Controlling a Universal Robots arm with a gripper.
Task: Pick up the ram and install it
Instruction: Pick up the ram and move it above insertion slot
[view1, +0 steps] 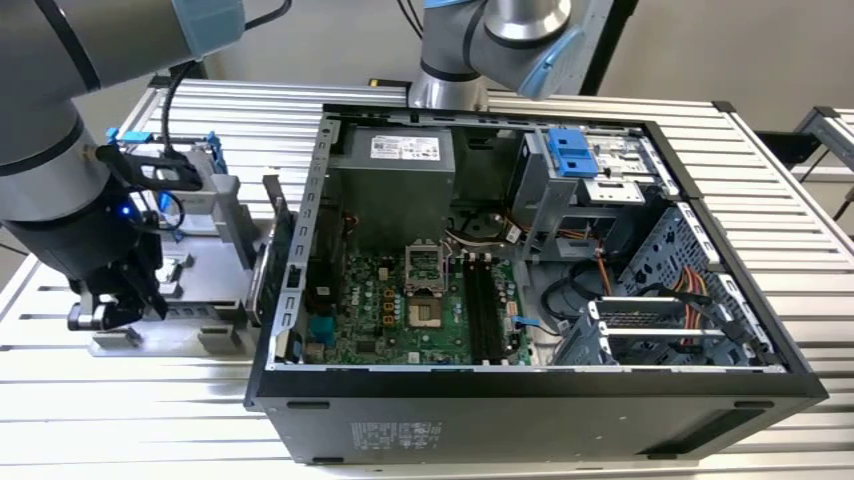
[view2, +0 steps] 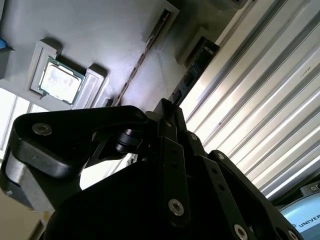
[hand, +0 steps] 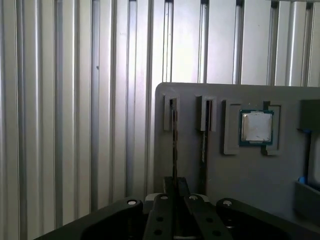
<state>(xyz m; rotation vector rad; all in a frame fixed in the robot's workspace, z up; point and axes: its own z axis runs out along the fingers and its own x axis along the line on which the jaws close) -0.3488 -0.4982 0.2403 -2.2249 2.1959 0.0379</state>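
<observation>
Pincer: clamped on the ram, by its edge.
Ram: between the jaws, upright above its tray slot.
Lift: already done.

The arm reaches down at the exterior view's left. Its gripper points straight down and is squeezed closed on the thin ram.

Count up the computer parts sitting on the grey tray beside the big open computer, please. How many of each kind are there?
Ram sticks: 1
Processor chip: 1
Hard drive in a blue frame: 1
Total: 3
</observation>
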